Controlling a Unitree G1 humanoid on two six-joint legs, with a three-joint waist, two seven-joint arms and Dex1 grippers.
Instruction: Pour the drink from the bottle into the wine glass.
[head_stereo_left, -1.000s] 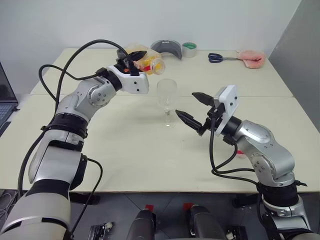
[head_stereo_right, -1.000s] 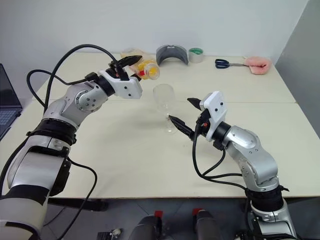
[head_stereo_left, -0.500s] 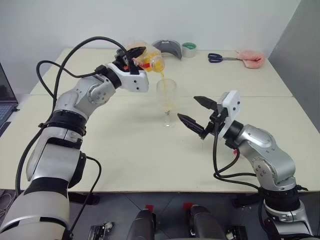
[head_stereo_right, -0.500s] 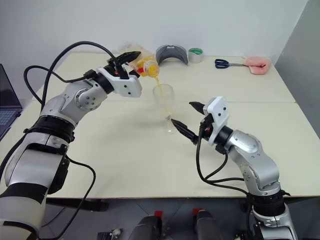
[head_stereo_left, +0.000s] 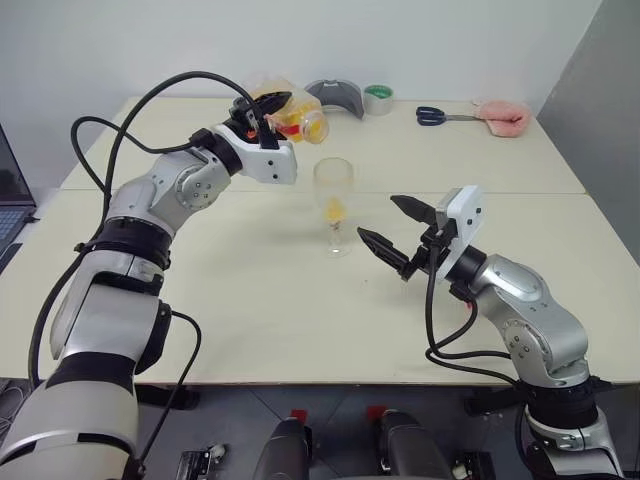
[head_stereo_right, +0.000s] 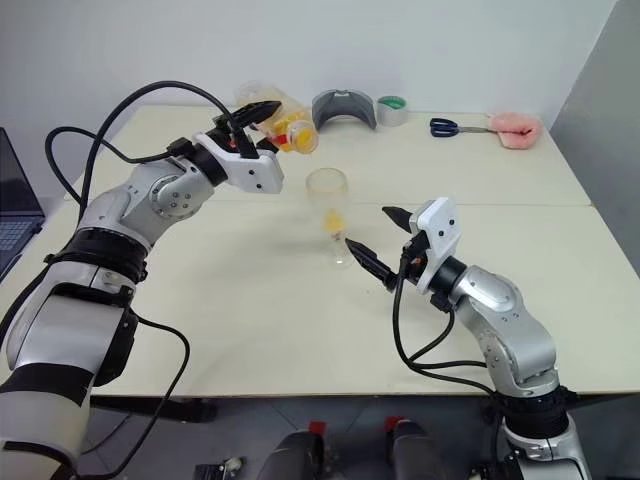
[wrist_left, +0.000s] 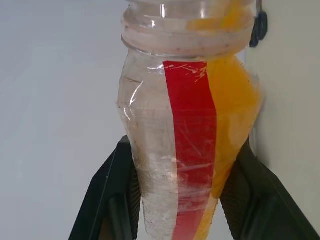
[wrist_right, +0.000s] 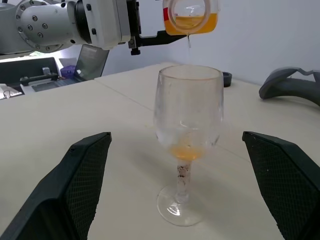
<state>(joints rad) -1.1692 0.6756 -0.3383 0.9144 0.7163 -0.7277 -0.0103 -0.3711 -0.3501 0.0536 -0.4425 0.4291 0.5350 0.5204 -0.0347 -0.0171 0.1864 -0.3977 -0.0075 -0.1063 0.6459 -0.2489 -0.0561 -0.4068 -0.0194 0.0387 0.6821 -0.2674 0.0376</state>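
Two far-edge items: scissors, tape roll.

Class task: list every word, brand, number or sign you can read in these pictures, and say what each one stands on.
None can be read.
The bottle: its red strip is plain, with no lettering visible.
The wine glass: unmarked.
The tape roll: too small to tell.

The bottle is cut off at its base between the left gripper's fingers. Beside the wine glass, the right gripper's fingers run off the picture's edge.
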